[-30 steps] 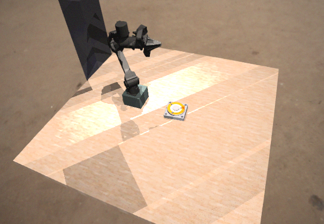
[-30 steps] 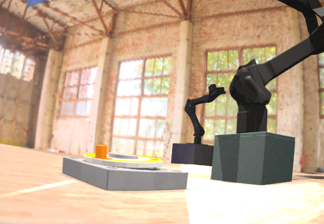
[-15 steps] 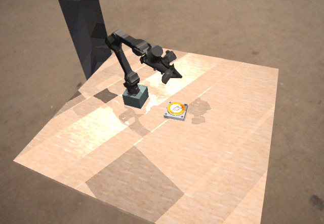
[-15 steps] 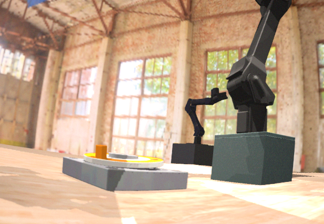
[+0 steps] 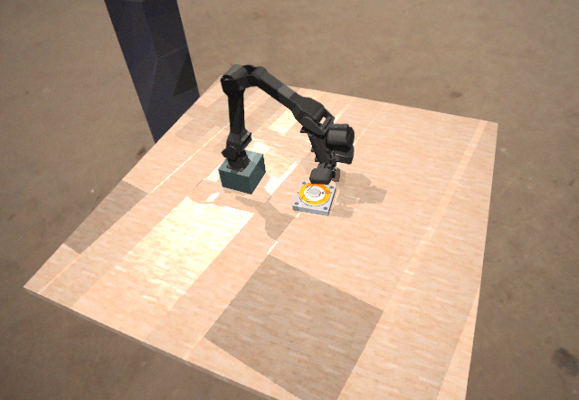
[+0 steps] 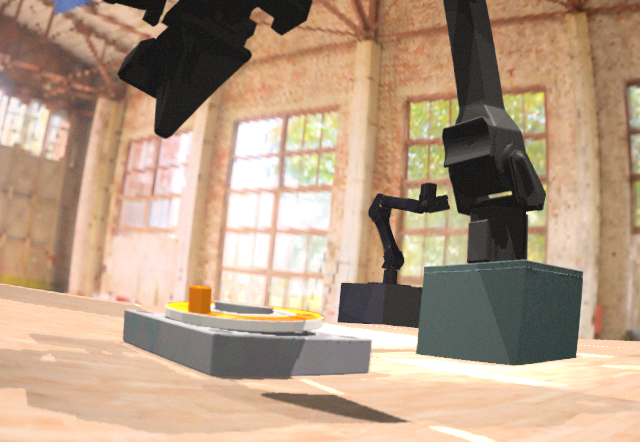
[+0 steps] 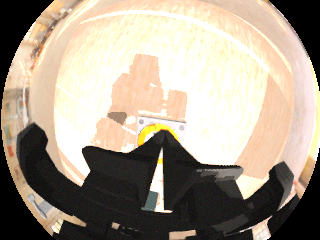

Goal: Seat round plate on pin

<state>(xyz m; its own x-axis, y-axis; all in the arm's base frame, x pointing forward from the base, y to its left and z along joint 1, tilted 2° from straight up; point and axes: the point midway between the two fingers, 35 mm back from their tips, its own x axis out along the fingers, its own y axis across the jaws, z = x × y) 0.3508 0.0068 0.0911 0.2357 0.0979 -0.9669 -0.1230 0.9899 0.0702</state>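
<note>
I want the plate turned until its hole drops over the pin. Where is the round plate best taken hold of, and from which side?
Probably the orange tab: it is the only raised feature on the flat round plate, standing upright near the rim. Come straight down from above, where the gripper hangs, shut and empty, clear of the plate. Either open the fingers and close across the tab's side faces, or push the shut tip against its side to turn the plate on the gray base.
</note>
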